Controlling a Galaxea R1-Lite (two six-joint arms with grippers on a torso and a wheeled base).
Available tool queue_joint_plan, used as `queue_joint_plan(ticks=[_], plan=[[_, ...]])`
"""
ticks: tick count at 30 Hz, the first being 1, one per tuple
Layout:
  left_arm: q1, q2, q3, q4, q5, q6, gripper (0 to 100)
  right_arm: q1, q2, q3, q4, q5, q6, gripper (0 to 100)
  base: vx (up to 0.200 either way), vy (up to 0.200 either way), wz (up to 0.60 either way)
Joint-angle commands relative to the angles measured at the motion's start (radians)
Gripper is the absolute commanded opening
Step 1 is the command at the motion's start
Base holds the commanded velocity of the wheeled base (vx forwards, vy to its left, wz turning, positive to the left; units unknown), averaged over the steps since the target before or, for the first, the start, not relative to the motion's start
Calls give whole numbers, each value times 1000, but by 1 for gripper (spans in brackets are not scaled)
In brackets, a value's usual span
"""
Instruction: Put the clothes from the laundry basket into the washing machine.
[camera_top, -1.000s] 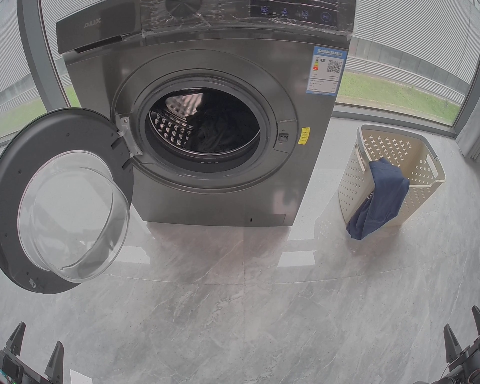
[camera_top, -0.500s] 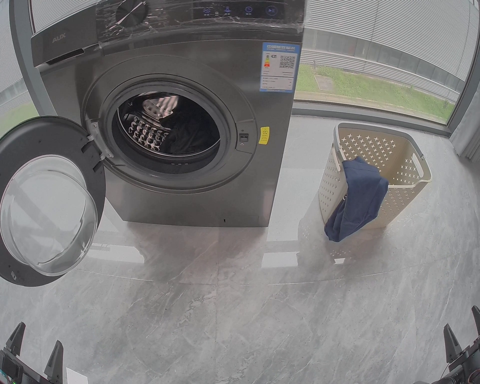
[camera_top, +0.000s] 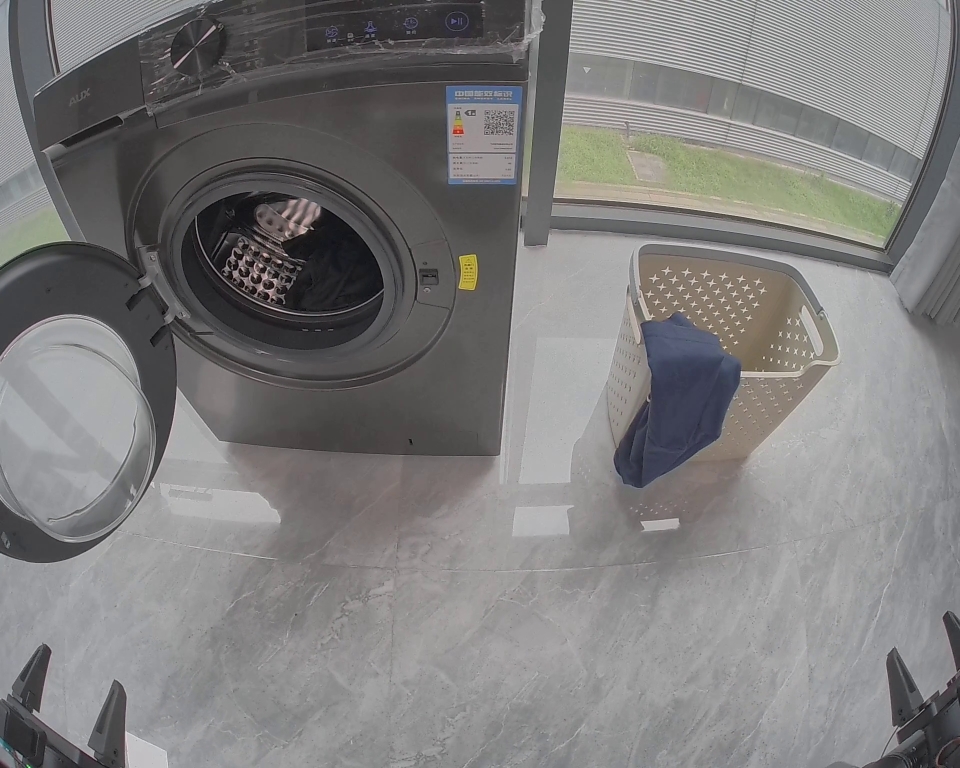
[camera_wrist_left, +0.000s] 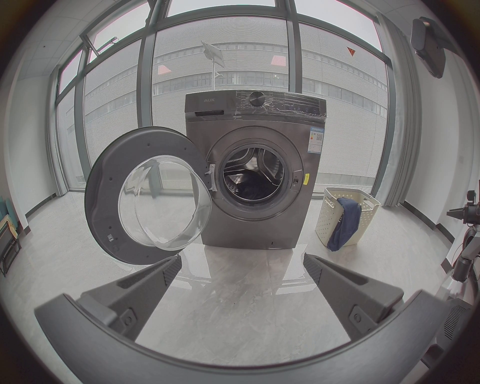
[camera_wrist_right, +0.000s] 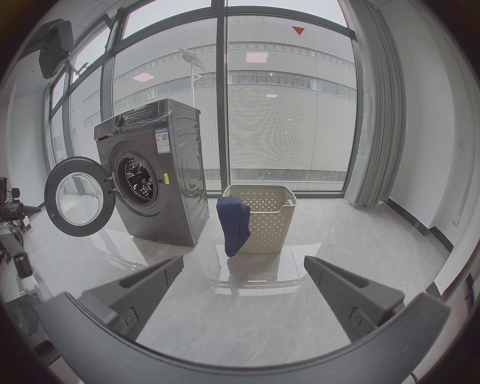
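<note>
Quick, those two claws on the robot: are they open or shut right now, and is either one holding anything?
Left gripper: open, holding nothing.
Right gripper: open, holding nothing.

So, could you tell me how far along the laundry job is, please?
Done: the washer door stands open and dark clothes lie in the drum. In hand: nothing; both the left claw and right claw are open, empty, far from the basket. Left: a blue garment draped over the basket rim has to go into the drum.
</note>
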Motion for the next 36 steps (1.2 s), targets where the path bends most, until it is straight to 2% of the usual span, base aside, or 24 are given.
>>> queue_joint_plan(ticks=[1,9,15,31,36], plan=[[0,-7,16,0,1,0,100,-1,-10,18,1,-4,0,100,0,-200,0],[0,-7,16,0,0,-2,100,-1,-10,18,1,2,-2,100,0,-200,0],[0,-7,16,0,0,3,100,-1,-8,18,-1,2,-3,100,0,0,0],[0,-7,16,0,1,3,100,-1,-8,18,-1,2,-2,100,200,0,0],[0,-7,16,0,3,1,100,-1,-8,18,-1,2,-2,100,0,0,0]])
